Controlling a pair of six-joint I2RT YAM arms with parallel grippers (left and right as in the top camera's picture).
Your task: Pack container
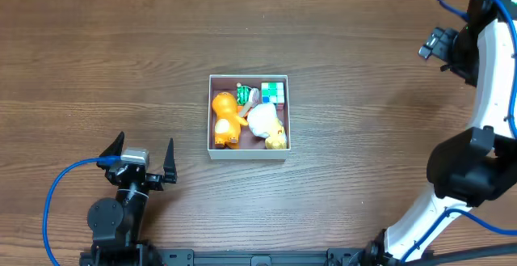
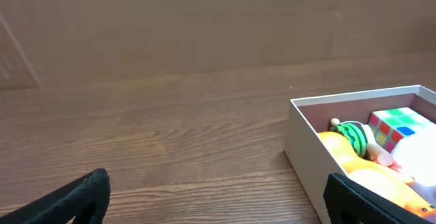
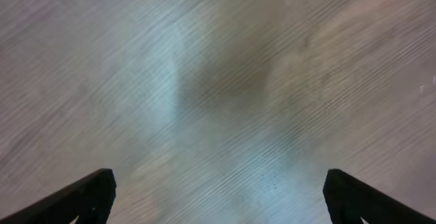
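overhead: the container (image 1: 249, 154), a shallow square white cardboard box, sits near the middle of the wooden table (image 1: 97, 56). its inside floor shows a dull pinkish tone between the toys.

contents, all inside the walls:
- orange plush figure (image 1: 225, 119) along the left side.
- white and yellow soft toy (image 1: 266, 124) at the near right.
- multicoloured puzzle cube (image 1: 274, 90) in the far right corner.
- small green striped toy (image 1: 243, 93) at the far wall, between the orange figure and the cube.

left claw (image 1: 141, 157): raised over the table, to the left of the container and nearer the table's front edge, apart from the box and touching nothing. fingers spread wide, nothing between them. in the left wrist view the two dark fingertips (image 2: 75, 200) show at the bottom corners. the container's white wall stands ahead and to the right, with the right fingertip overlapping its near corner in that view. cube, green toy and orange figure are visible over the rim.

right claw (image 3: 218, 200): at the far right of the table, well apart from the container and raised on its white arm (image 1: 489, 96). the right wrist view is blurred and shows only wood grain. fingertips (image 3: 82, 197) sit wide apart at the bottom corners, holding nothing. the container does not appear in that view.
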